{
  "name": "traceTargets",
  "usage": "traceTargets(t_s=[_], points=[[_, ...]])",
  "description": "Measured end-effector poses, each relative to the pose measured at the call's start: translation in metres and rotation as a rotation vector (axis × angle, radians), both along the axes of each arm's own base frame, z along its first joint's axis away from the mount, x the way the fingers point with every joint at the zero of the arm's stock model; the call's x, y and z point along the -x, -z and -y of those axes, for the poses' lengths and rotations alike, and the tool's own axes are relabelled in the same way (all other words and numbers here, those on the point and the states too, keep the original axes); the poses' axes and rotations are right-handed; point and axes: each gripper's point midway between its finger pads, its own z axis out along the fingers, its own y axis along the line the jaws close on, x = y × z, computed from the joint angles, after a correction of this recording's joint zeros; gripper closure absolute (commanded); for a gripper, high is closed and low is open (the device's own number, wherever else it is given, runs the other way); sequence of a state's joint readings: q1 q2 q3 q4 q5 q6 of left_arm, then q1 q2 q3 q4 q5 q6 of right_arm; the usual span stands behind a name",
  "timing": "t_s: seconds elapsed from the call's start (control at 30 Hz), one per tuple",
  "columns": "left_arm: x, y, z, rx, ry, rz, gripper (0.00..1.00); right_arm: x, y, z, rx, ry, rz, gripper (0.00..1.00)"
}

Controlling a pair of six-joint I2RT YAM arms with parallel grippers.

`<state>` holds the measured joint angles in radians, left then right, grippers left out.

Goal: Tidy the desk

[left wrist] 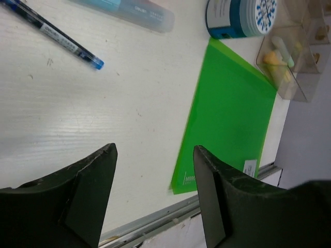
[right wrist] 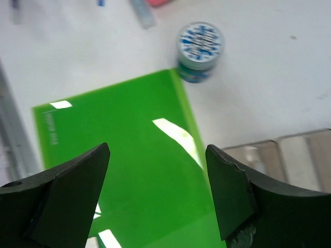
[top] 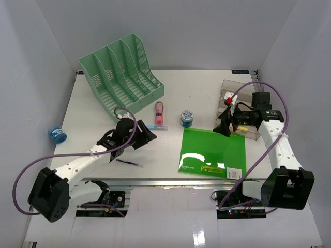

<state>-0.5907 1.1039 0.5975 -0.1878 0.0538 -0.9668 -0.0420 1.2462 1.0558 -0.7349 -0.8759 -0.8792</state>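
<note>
Desk point(top: 196, 88) white, grey walls point(top: 31, 62) round it; L hand point(left wrist: 154, 150) & R hand point(right wrist: 158, 147) both apart.

White surface point(top: 196, 88), silver rail along near edge. Far left: mint file rack point(top: 121, 72), upright. Centre: pink glue stick point(top: 159, 113) lying flat, round blue-and-white tub point(top: 187, 118) just right of it. Near right: green folder point(top: 213, 153), flat. Far right: clear organiser point(top: 232, 87). Near left: dark blue pen point(top: 129, 163). Left edge: blue roll point(top: 57, 134).

Mint four-slot file rack point(top: 121, 72), rear left. Pink tube point(top: 160, 113) and round blue tub point(top: 187, 118), centre. Green folder point(top: 213, 153), lying flat. Blue pen point(top: 129, 163). Clear compartment box point(top: 243, 103), right.
</note>
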Motion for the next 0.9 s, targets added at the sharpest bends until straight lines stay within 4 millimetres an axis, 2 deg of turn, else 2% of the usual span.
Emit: traceTargets(t_s=[0.13,0.3,0.5,0.77,0.9], points=[[-0.020,0.006,-0.004,-0.052,-0.094,-0.116,0.43,0.035,0.009,-0.019,-0.118,-0.085,-0.086,0.19],[-0.048,0.018,-0.006,-0.149,-0.205,-0.240,0.43,0.056,0.020,-0.029,-0.205,-0.127,-0.172,0.19],[-0.058,0.034,-0.008,-0.199,-0.275,-0.330,0.41,0.060,0.013,-0.032,-0.241,-0.147,-0.153,0.19],[-0.082,0.054,0.006,-0.173,-0.391,-0.438,0.37,0.059,0.007,-0.029,-0.255,-0.134,-0.130,0.18],[-0.098,0.056,0.014,-0.164,-0.453,-0.486,0.36,0.057,0.004,-0.023,-0.265,-0.112,-0.116,0.18]])
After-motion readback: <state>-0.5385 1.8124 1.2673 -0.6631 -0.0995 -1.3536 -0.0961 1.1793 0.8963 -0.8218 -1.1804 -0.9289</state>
